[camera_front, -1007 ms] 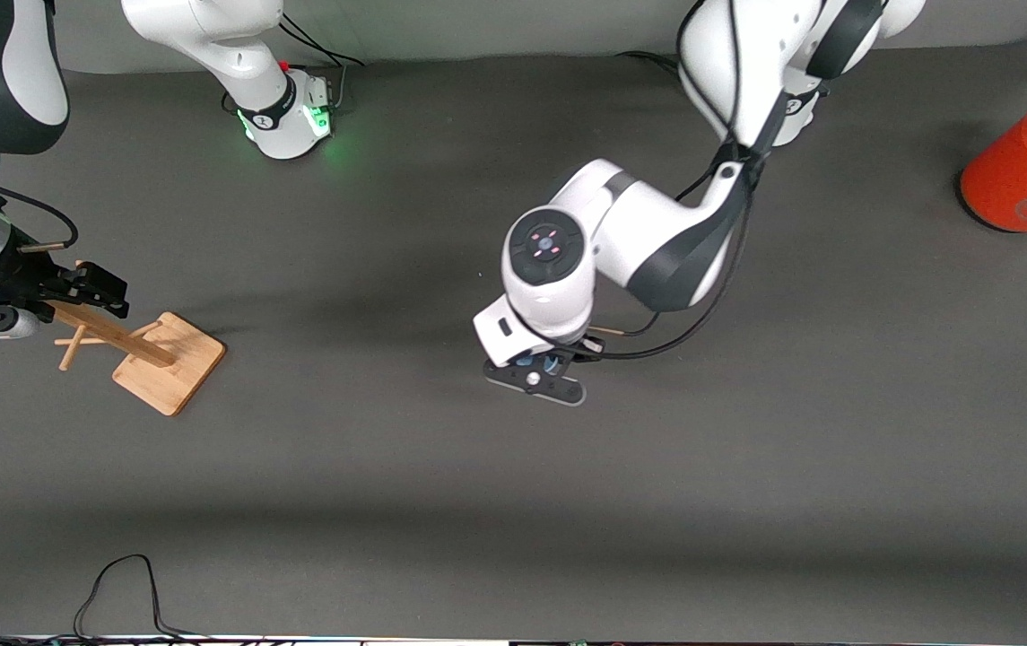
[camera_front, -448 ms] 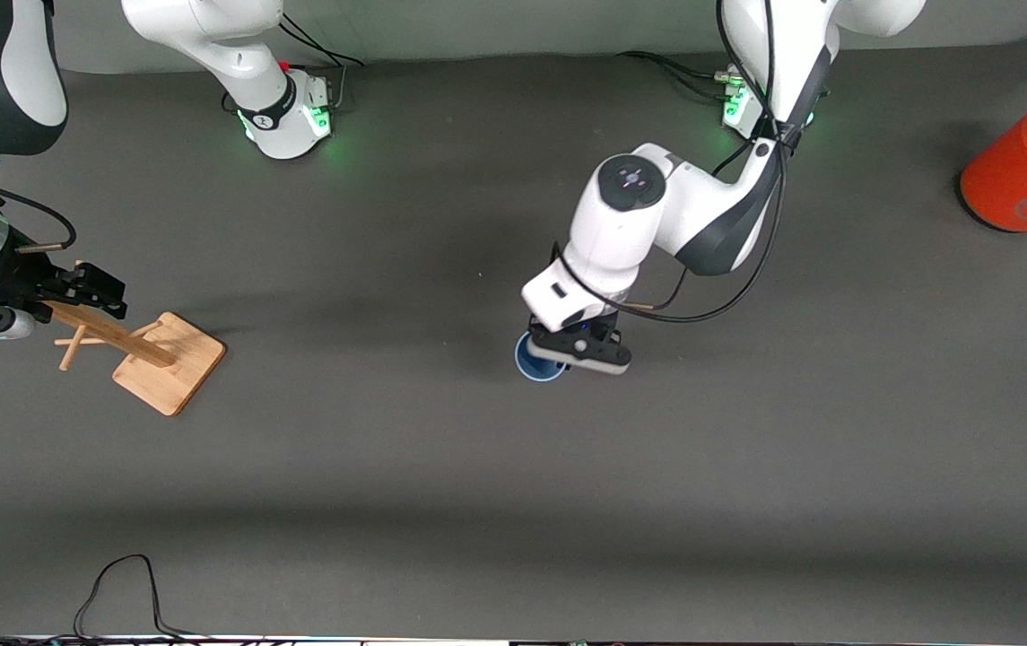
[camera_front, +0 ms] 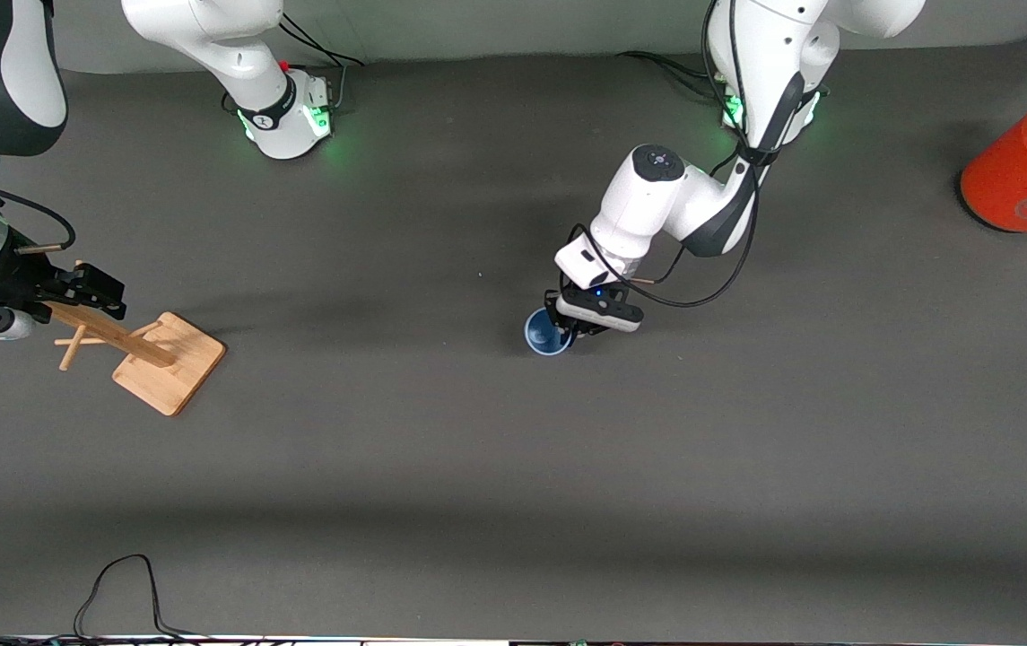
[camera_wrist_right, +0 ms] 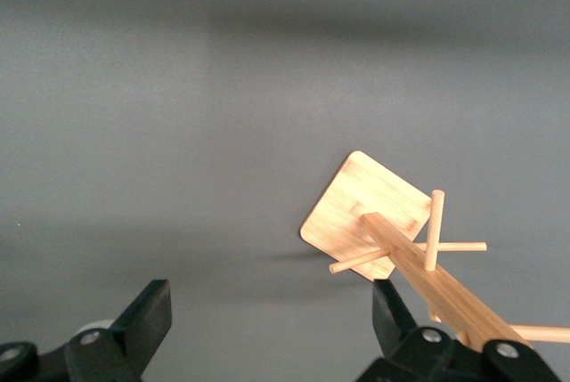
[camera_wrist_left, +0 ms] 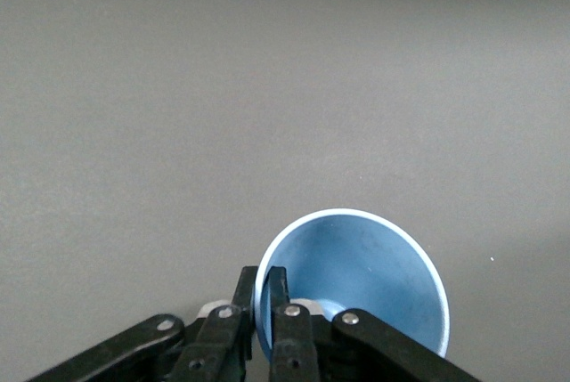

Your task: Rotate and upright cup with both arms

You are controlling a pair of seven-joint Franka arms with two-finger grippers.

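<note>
The pale blue cup [camera_front: 545, 333] is at the middle of the table with its open mouth turned up toward the front camera. My left gripper [camera_front: 567, 327] is shut on the cup's rim, one finger inside the wall and one outside. The left wrist view shows this grip [camera_wrist_left: 263, 280] and the cup's blue inside [camera_wrist_left: 361, 268]. I cannot tell whether the cup rests on the table. My right gripper [camera_front: 93, 289] is open and empty, waiting at the right arm's end of the table beside the top of a wooden peg rack; its fingers spread wide in the right wrist view [camera_wrist_right: 272, 311].
The wooden peg rack [camera_front: 169, 362] stands at the right arm's end; it also shows in the right wrist view [camera_wrist_right: 367, 213]. A big orange-red can with a grey lid [camera_front: 1026, 170] stands at the left arm's end. A black cable [camera_front: 118, 583] loops by the front edge.
My left arm has moved down toward the table, carrying the cup farther from the front camera. The cup has come out from under the hand. The right arm has not moved.
</note>
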